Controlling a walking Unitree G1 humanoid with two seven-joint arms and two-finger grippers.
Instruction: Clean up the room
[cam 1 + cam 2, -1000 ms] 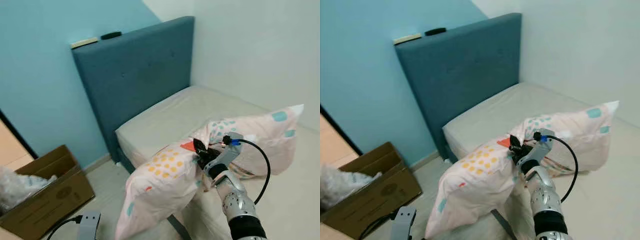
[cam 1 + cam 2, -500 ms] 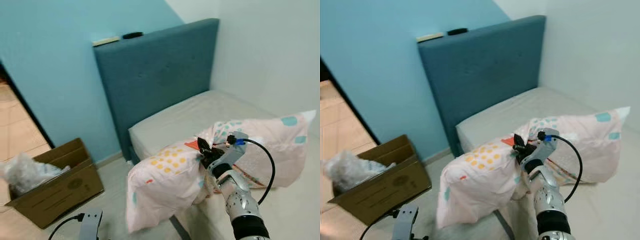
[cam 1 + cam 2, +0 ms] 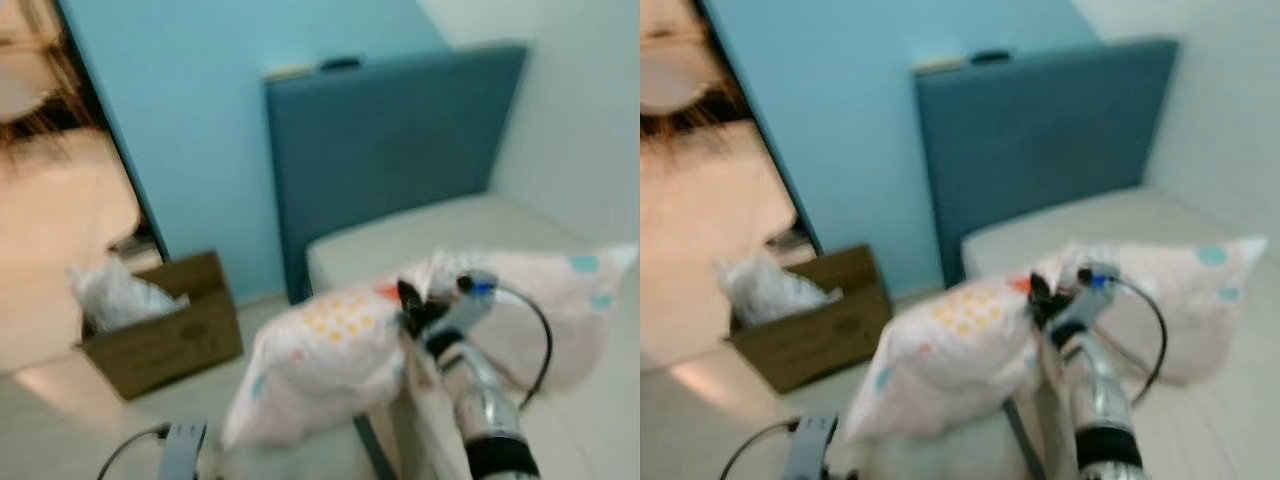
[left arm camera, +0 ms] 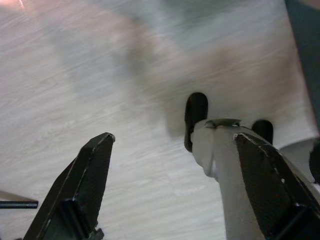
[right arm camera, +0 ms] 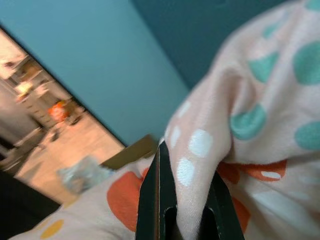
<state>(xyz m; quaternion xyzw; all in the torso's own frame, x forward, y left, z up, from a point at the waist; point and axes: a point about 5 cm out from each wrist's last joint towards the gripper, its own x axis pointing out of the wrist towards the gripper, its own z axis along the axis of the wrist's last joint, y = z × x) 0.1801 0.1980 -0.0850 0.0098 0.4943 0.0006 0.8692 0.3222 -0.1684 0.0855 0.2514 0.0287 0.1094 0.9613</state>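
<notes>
carrying the pillow [image 3: 350, 345] pinched in your right end effector [image 3: 412, 308], keep that clamp firm and, as the blurred view suggests, lift it fully onto the bed [image 3: 440, 225]; your left end effector [image 4: 165, 165] hangs wide apart.

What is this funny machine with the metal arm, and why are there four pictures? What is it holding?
It is a walking robot that tidies rooms. It has two silver arms, and each one ends in a pincer with two long black fingers.

The two big pictures come from cameras in its head, like eyes. They are blurry. In them the right pincer pinches a pink pillow with coloured dots, holding it over the edge of a bed that has a dark blue headboard. A brown cardboard box stands on the floor by the blue wall, with crumpled plastic in it.

The other two pictures come from cameras on its wrists. One looks along the right pincer's fingers, shut on the pillow cloth. The other shows the left pincer, open, hanging over the pale wooden floor.
</notes>
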